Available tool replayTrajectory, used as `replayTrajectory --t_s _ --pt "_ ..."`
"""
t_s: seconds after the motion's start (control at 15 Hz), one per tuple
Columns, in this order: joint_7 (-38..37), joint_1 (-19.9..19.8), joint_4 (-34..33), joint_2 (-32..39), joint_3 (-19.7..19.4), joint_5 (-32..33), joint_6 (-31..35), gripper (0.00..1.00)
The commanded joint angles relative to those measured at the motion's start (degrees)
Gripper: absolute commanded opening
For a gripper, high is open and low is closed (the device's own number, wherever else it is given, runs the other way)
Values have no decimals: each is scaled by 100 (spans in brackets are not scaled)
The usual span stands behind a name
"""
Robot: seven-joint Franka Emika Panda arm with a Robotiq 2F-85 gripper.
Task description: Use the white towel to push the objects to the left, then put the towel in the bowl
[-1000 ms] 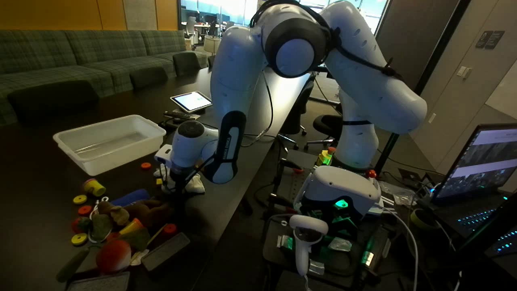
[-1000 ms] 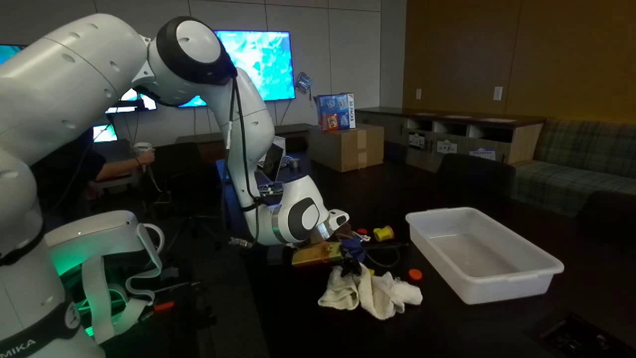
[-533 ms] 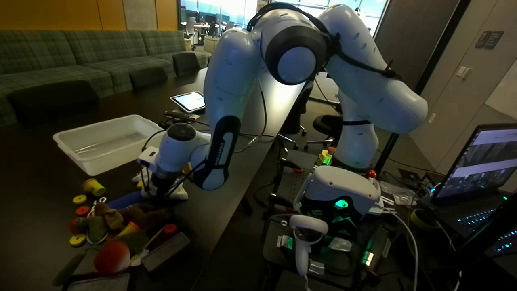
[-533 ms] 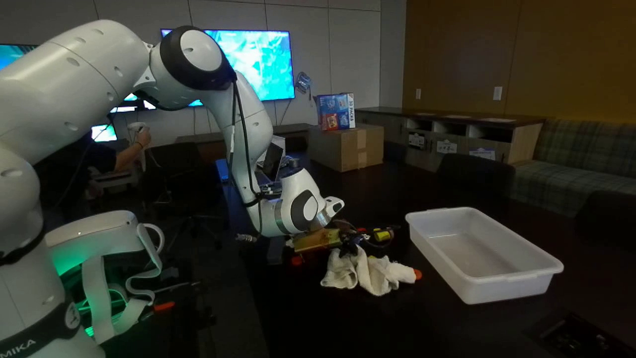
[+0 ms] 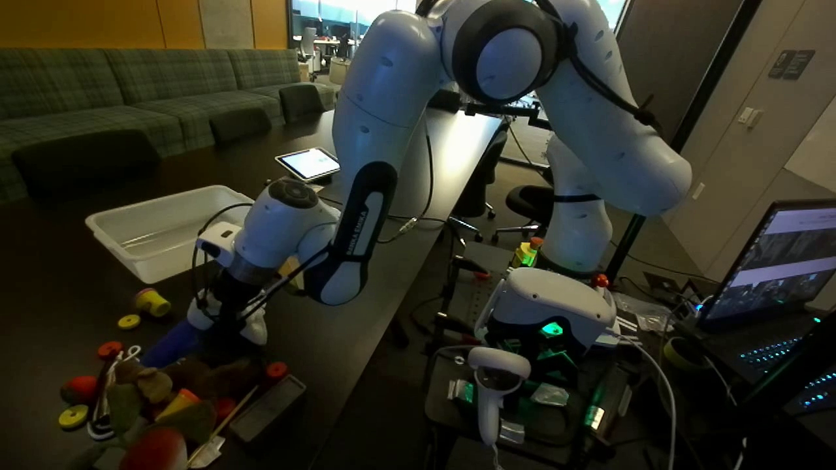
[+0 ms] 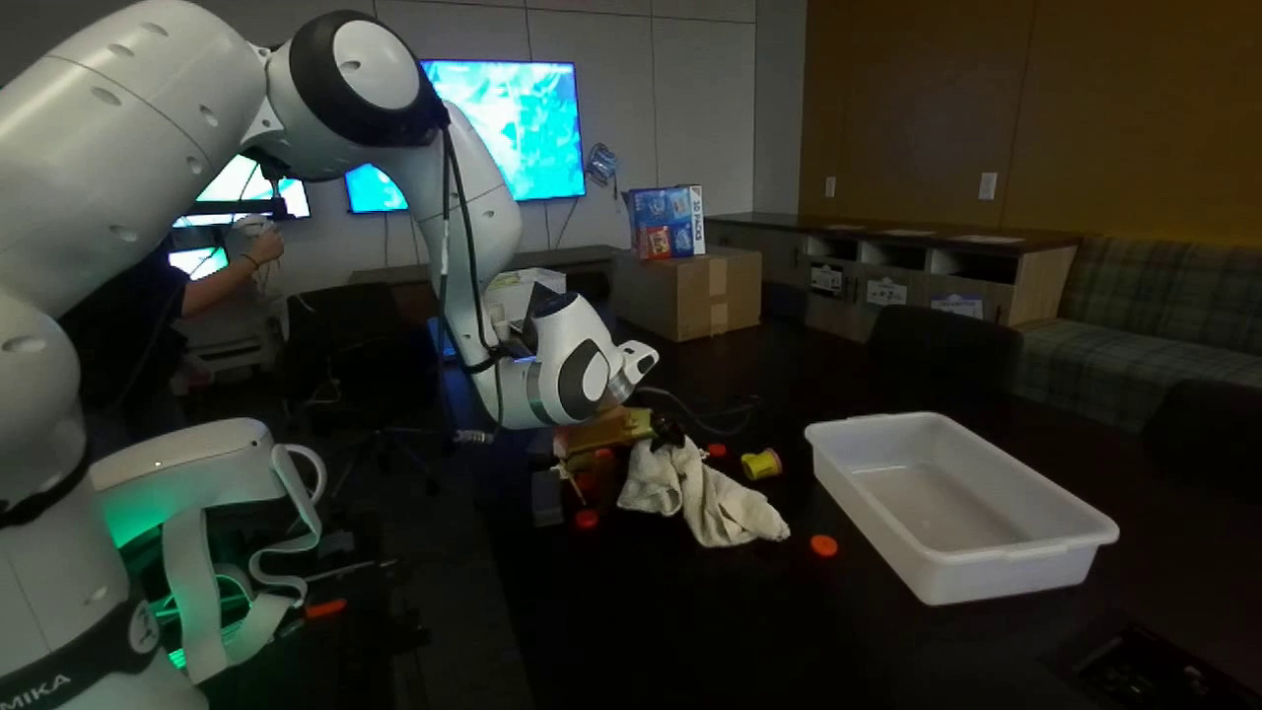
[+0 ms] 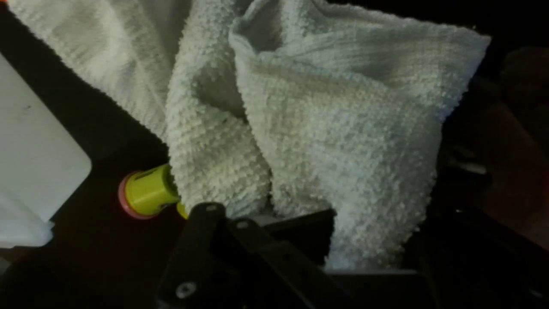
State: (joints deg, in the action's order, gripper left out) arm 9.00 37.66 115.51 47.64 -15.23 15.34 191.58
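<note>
White fluffy towel [image 6: 728,505] droops, pinched in the black robot gripper [image 6: 668,432]; I see a round yellow cup [image 6: 759,464] nearby.

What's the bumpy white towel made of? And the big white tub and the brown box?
The towel looks like matte terry cloth, probably cotton: little loops show in the wrist view. The tub seems smooth plastic with a slight sheen: thin walls, rounded corners. The brown box is probably dull cardboard: plain tan, with a paler strip like tape down its side.
</note>
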Motion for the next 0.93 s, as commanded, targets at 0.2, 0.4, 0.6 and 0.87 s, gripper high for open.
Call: replayTrajectory --t_s 0.2,0.4,0.6,0.87 --pt "215 -495 1099 -1214 -272 -354 403 10" --pt "337 -883 1632 -1780 -436 -498 625 10" --pt "510 -1482 2075 -2340 -449 -551 708 10" --pt "364 -2024 2246 -2638 -725 -332 611 10"
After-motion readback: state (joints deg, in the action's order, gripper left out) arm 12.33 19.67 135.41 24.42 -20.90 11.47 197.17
